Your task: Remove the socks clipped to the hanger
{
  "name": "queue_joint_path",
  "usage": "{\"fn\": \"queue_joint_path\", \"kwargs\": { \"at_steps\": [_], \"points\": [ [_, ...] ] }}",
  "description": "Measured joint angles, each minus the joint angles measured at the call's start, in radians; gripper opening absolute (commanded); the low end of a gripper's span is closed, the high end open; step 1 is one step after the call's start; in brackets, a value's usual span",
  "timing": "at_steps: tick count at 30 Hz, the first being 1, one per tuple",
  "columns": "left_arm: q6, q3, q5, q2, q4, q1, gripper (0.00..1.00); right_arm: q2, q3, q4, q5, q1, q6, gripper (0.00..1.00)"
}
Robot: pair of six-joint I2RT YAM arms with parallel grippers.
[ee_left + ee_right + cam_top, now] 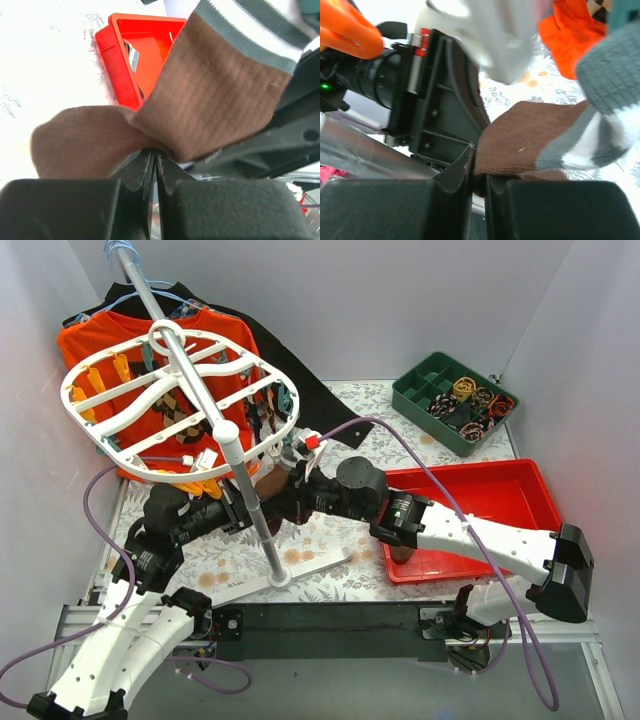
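A brown sock (pixel 220 90) with a grey-and-white striped cuff (pixel 610 125) is stretched between both grippers, below the front rim of the white oval hanger (pixel 68 390). My left gripper (pixel 156 155) is starting to open, still pinching the sock at a fold near its middle. My right gripper (pixel 479 160) holds a fold of the same sock (pixel 530 135) in a narrow gap between its jaws. From above, the two grippers meet by the pole, around the sock (pixel 272 480). More dark socks (pixel 262 410) hang from clips at the hanger's right side.
The hanger's pole (pixel 245 480) stands right beside both wrists, its base on the floral cloth. An orange shirt (pixel 100 345) hangs behind. A red tray (pixel 530 475) lies to the right, under my right arm. A green bin (pixel 410 400) with socks sits at the back right.
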Motion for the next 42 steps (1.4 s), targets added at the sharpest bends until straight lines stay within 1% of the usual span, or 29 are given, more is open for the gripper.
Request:
{"fn": "queue_joint_path", "kwargs": {
  "at_steps": [1,2,3,5,6,11,17,22,28,34,39,40,42],
  "points": [
    [0.003,0.0,0.006,-0.004,-0.001,0.0,0.2,-0.007,-0.002,-0.01,0.009,0.0,-0.001,0.15],
    [0.009,0.0,0.011,-0.007,-0.002,0.0,0.41,-0.014,-0.003,-0.018,0.016,0.0,-0.003,0.15],
    [0.014,0.0,0.016,-0.009,-0.003,0.0,0.55,-0.02,-0.003,-0.021,0.021,0.0,-0.004,0.15],
    [0.03,0.0,0.005,-0.013,-0.025,0.003,0.72,-0.031,-0.003,-0.024,0.033,0.0,-0.006,0.15],
    [0.034,0.0,-0.002,-0.016,-0.032,0.006,0.75,-0.037,-0.003,-0.027,0.035,-0.001,-0.007,0.15],
    [0.052,0.001,-0.047,-0.029,-0.074,0.014,0.77,-0.045,-0.002,-0.047,0.039,0.0,-0.006,0.14],
    [0.099,0.023,-0.065,-0.028,-0.101,0.014,0.78,-0.045,0.019,-0.098,0.034,0.0,0.0,0.14],
    [0.148,0.024,-0.063,-0.045,-0.068,0.014,0.78,-0.041,0.054,-0.128,0.014,-0.002,0.005,0.14],
    [0.182,0.003,-0.056,-0.055,0.0,0.017,0.78,0.006,0.129,-0.137,-0.02,-0.005,0.014,0.14],
    [0.181,-0.009,-0.054,-0.055,0.029,0.026,0.71,0.045,0.182,-0.13,-0.066,-0.014,0.031,0.14],
    [0.177,-0.009,-0.055,-0.057,0.03,0.026,0.72,0.049,0.182,-0.124,-0.072,-0.016,0.034,0.14],
    [0.177,-0.009,-0.055,-0.057,0.03,0.026,0.71,0.049,0.182,-0.123,-0.073,-0.016,0.034,0.15],
    [0.175,-0.009,-0.053,-0.057,0.03,0.026,0.65,0.049,0.182,-0.122,-0.074,-0.016,0.034,0.15]
  ]
}}
